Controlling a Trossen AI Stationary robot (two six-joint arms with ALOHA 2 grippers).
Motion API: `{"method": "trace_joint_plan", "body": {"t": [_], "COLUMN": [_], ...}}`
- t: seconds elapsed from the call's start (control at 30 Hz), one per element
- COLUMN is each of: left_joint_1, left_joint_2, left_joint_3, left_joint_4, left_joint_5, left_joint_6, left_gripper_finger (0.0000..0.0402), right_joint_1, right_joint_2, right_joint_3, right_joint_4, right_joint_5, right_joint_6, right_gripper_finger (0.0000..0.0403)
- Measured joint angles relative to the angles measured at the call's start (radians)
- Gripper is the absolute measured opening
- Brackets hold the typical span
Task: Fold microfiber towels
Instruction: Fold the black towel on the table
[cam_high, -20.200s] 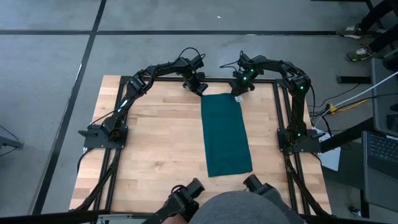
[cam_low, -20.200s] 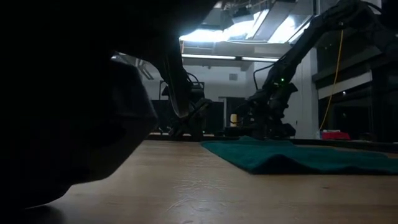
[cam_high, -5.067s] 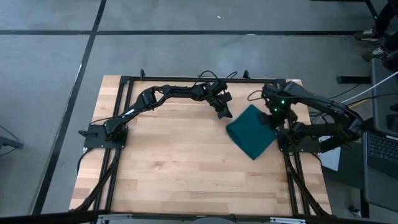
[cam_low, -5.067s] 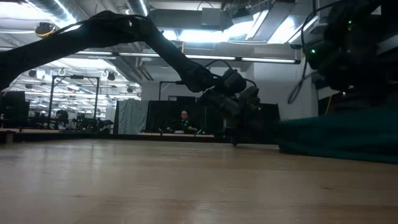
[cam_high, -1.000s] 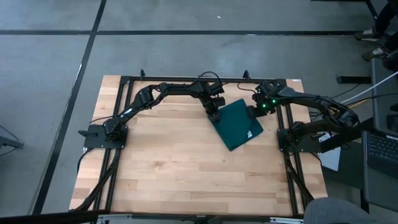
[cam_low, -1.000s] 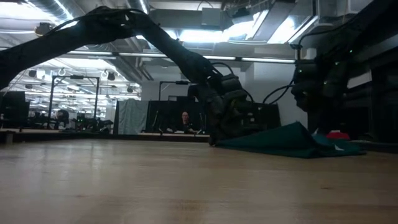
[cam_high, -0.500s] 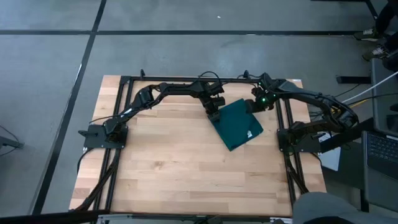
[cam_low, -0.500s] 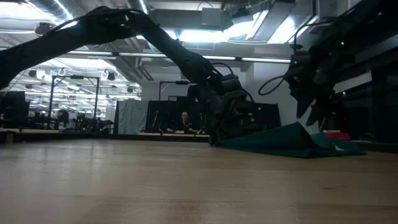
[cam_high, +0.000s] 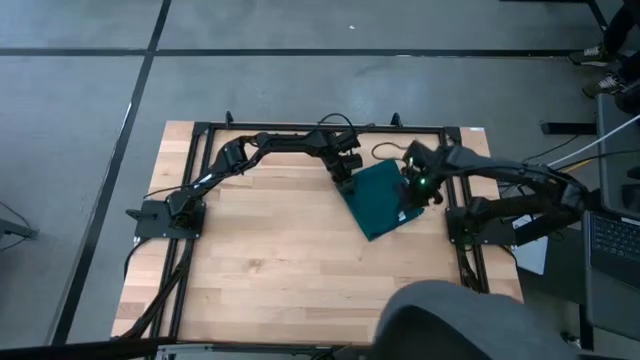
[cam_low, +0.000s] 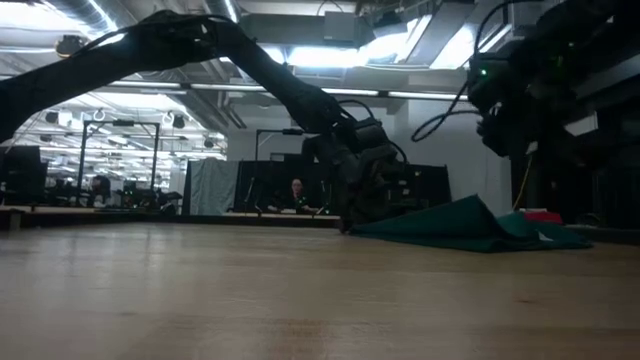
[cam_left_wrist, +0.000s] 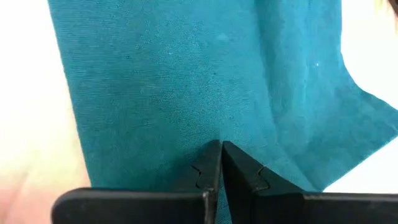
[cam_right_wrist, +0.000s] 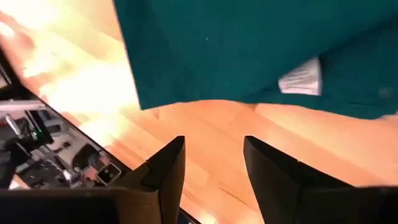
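towel: folded, on the worktop between both hands, long axis slanting | left hand: pinched shut on the towel's left corner | right hand: fingers apart, empty, hovering just off the opposite, tagged edge | nearer: left, already touching

Left arm reaches from its base at the tabletop's left edge across the far side; left gripper is pointed down, fingers pressed together. Right arm bends inward from its base at the right edge; right gripper hangs with fingers spread apart, apparently raised clear, though height is hard to judge.
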Motion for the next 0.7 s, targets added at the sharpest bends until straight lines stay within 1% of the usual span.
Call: {"method": "trace_joint_plan", "body": {"t": [0.2,0.3,0.47,0.53,0.63,0.7], "left_joint_1": [0.004,0.004,0.004,0.004,0.004,0.004], "left_joint_2": [0.000,0.001,0.001,0.001,0.001,0.001], "left_joint_3": [-0.001,-0.001,-0.001,-0.001,-0.001,-0.001], "left_joint_4": [0.033,0.031,0.030,0.030,0.031,0.032], "left_joint_5": [-0.004,-0.004,-0.004,-0.003,0.001,0.001], "left_joint_6": [0.032,0.039,0.046,0.056,0.067,0.066], "left_gripper_finger": [0.0015,0.0015,0.0015,0.0015,0.0015,0.0015], "right_joint_1": [0.115,0.139,0.161,0.182,0.227,0.254], "right_joint_2": [0.011,0.027,0.027,0.027,0.027,0.027], "right_joint_3": [-0.132,-0.171,-0.201,-0.201,-0.201,-0.200], "right_joint_4": [0.325,0.417,0.434,0.469,0.632,0.740], "right_joint_5": [0.009,0.029,0.051,0.050,0.057,0.111], "right_joint_6": [0.258,0.337,0.393,0.422,0.513,0.586], "right_gripper_finger": [0.0162,0.0160,0.0166,0.0171,0.0175,0.0173]}}
